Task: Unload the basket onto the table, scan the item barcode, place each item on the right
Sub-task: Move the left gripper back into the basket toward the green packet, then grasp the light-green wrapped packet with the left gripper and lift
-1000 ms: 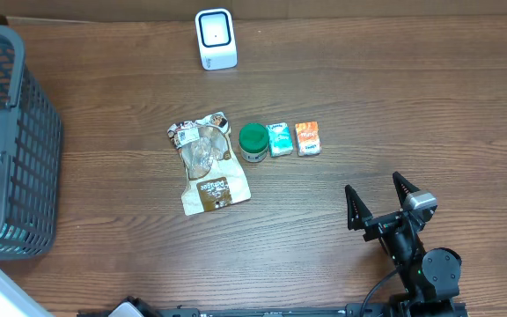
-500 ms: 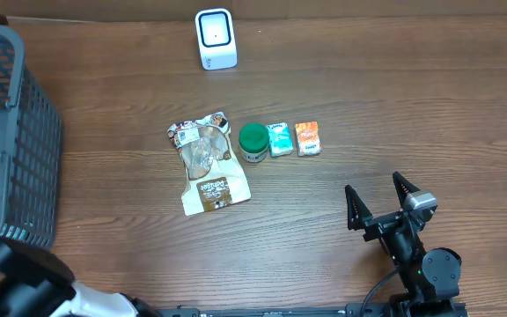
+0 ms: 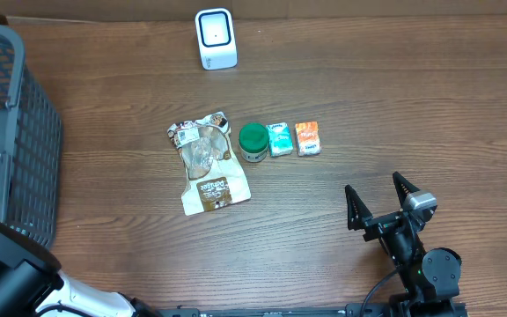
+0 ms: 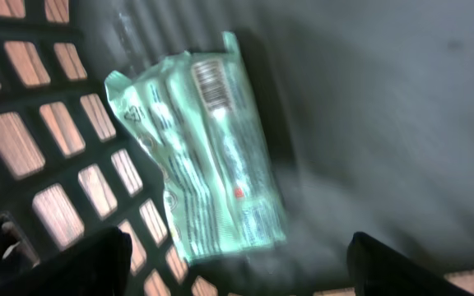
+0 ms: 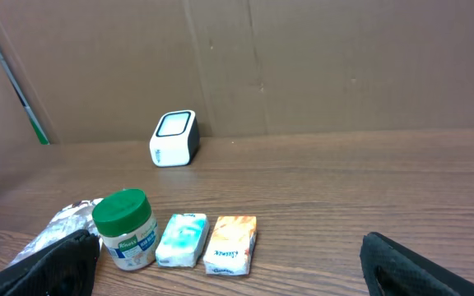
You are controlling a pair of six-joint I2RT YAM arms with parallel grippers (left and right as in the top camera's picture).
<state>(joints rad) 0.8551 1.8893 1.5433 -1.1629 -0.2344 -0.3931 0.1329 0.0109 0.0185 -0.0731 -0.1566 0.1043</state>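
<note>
Hovering with left gripper (image 4: 239, 267) spread wide over packet (image 4: 204, 156) in basket (image 3: 25, 141), right gripper (image 3: 371, 181) wide too; probably light, crinkly, slippery, so pinch mid-body.

No lettering is legible (the barcode (image 4: 211, 82) on the packet (image 4: 208, 164) is blurred)

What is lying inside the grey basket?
A pale green packet, barcode facing up, lies on the floor of the basket. Anything beneath the packet is hidden.
</note>
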